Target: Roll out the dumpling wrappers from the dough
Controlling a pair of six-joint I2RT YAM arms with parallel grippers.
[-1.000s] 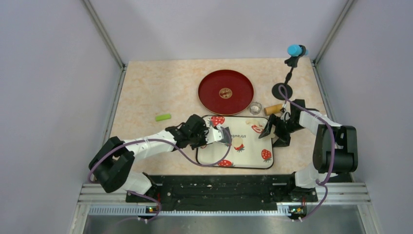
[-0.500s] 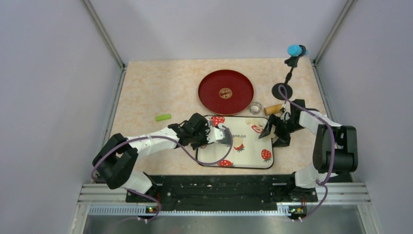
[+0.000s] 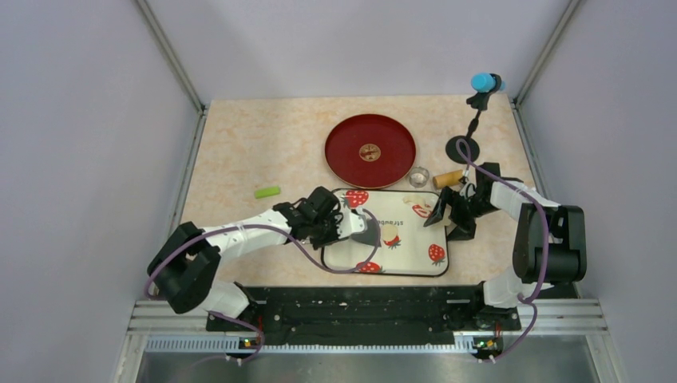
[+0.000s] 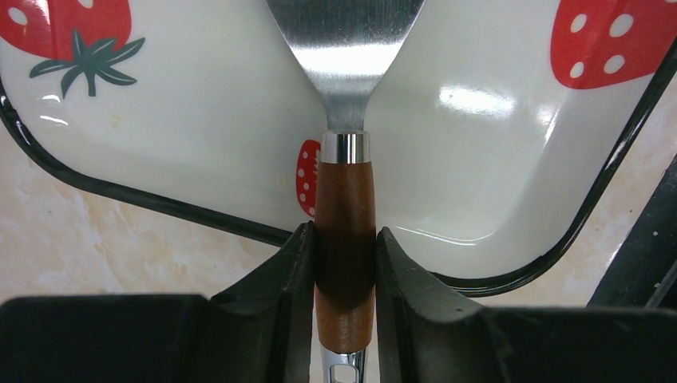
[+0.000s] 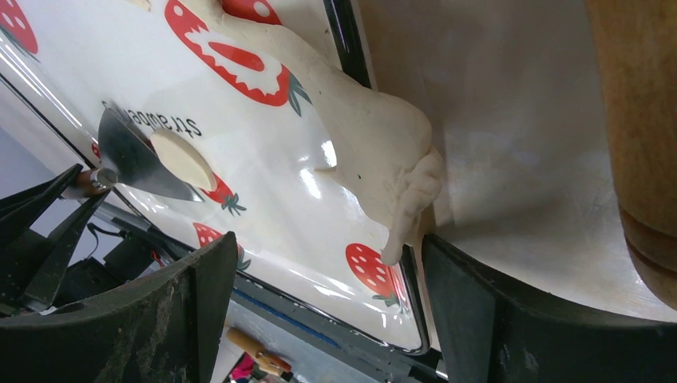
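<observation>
I work on a beige marbled table [image 3: 255, 152] boxed in by plain grey walls [image 3: 80, 159] with metal posts in the back corners. On it lie a red plate [image 3: 343, 144] at the back, a small glass cup [image 3: 419, 176] and a wooden roller [image 3: 449, 178] just in front of the plate, a green stick [image 3: 267, 191] off to the left, and a blue-topped stand [image 3: 483, 82] in the far right corner. The strawberry tray [image 3: 407, 255] sits in front of my bases.

My left gripper [image 4: 345, 231] is clamped on the brown wooden handle of a spatula [image 4: 351, 48], partly closed and snug on both sides. The steel blade reaches out low over the tray's white floor.

My right gripper [image 5: 323, 239] stands wide with nothing pinched, hanging at the tray's right edge.

The dough [image 5: 375, 144] is a soft, pale cream mass, smooth on top and wrinkled at its lower end. It lies in the tray's right part and drapes over the black rim towards the table, its tip close to my right finger [image 5: 471, 319]. One dumpling wrapper [image 5: 182, 158], a small flat cream disc, lies mid-tray against the spatula blade; I cannot tell whether the blade is under it.

The tray's raised black rim curves just below the spatula handle. The roller stands close beside my right wrist. The broadest bare tabletop is to the left of the tray, around the green stick.
</observation>
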